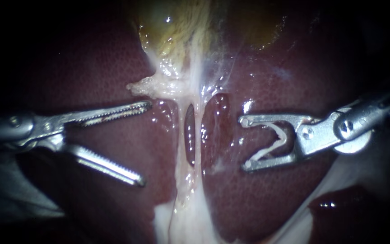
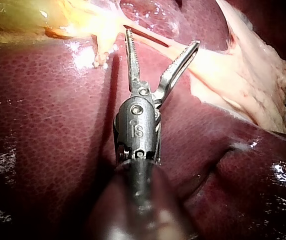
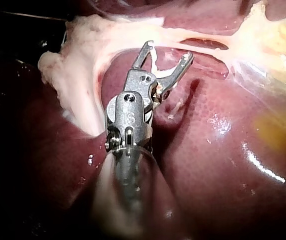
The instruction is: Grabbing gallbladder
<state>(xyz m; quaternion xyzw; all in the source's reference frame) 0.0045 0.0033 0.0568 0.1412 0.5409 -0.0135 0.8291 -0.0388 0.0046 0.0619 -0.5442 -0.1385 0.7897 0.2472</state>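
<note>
The yellow-green gallbladder lies at the top centre against the dark red liver. From its neck a pale flap sticks out, and two pale tubes run down with a slit between them. My left instrument comes in from the left with its serrated jaws wide open and nothing in them; the upper jaw ends just under the pale flap. In the left wrist view the left instrument gapes in front of a pale strand, beside the gallbladder. My right instrument stands right of the tubes, its jaws apart around a white clip.
Pale fatty tissue spreads below the tubes and a darker lobe lies at the lower right. In the right wrist view the right instrument faces the stretched tubes, with a lump of fat to one side and the gallbladder to the other.
</note>
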